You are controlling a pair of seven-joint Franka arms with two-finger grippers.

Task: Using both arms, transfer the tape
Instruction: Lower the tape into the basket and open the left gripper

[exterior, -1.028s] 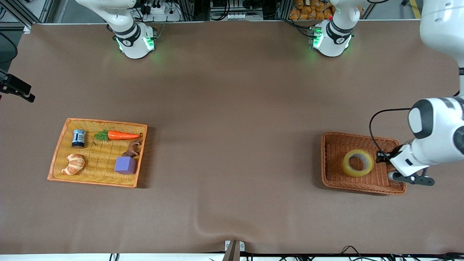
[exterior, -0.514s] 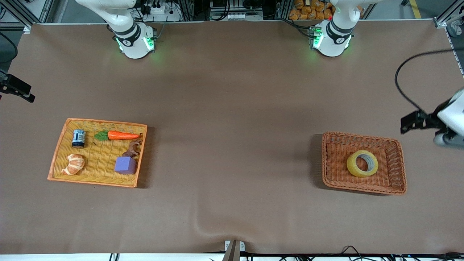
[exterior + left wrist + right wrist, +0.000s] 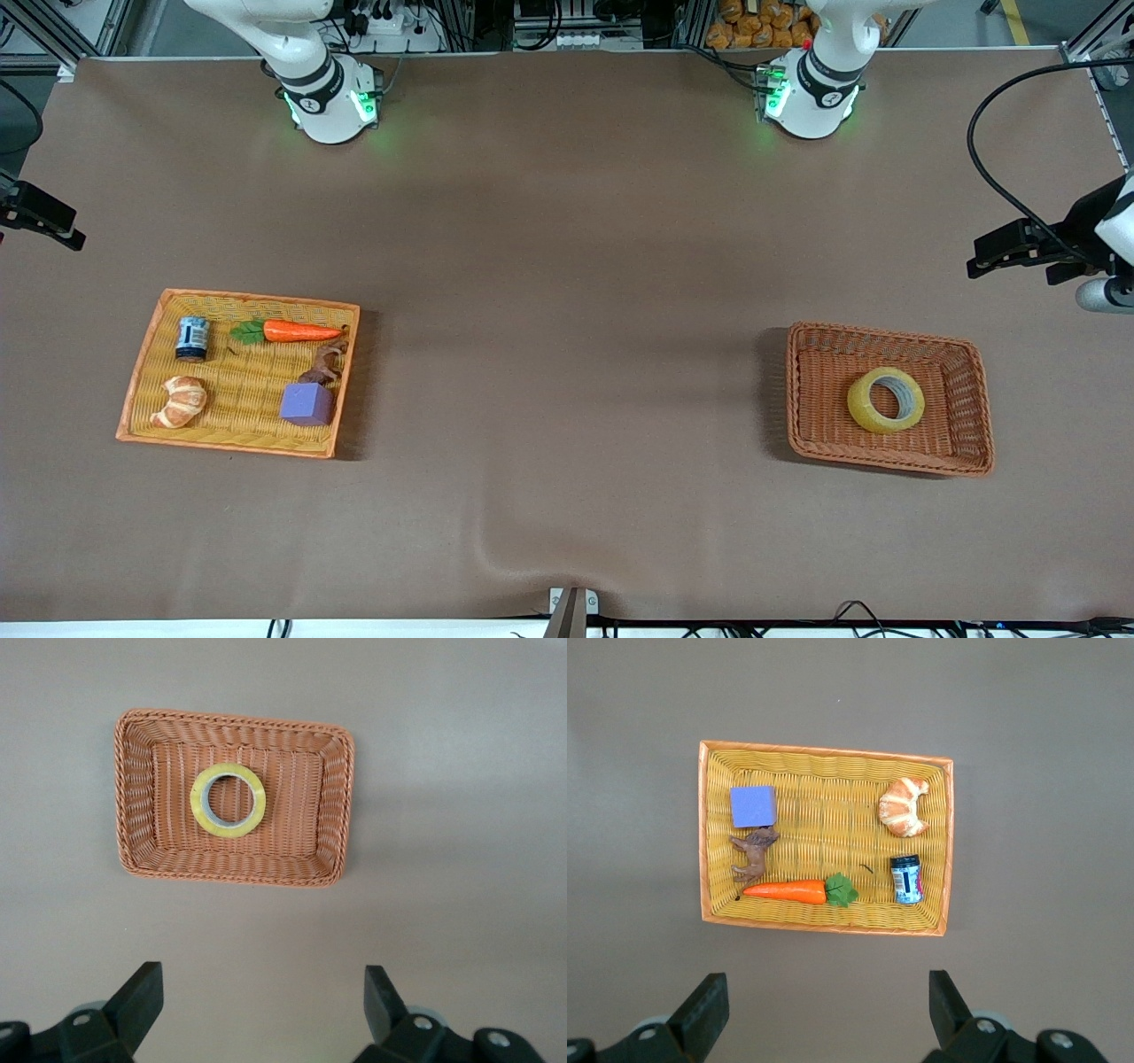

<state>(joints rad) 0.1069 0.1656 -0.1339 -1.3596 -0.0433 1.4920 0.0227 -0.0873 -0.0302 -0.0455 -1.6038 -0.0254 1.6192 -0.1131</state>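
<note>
The tape [image 3: 885,400], a yellowish translucent ring with a grey core, lies flat in the brown wicker basket [image 3: 802,399] at the left arm's end of the table. It also shows in the left wrist view [image 3: 229,799]. My left gripper [image 3: 263,1010] is open and empty, high above the bare table beside the basket. Both arms' black wrist parts show at the front view's edges. My right gripper [image 3: 828,1010] is open and empty, high over the table beside the yellow tray [image 3: 826,762]. The right arm waits.
The yellow tray [image 3: 146,354] at the right arm's end holds a purple cube [image 3: 306,404], a carrot [image 3: 299,331], a croissant [image 3: 181,400], a small can [image 3: 191,338] and a brown figure [image 3: 324,363]. The brown table cover has a wrinkle [image 3: 505,558] near the front camera.
My left gripper has risen from the basket's end and moved off toward the table's edge. The tape shifted slightly in the basket and now lies still. The right arm has not moved.
</note>
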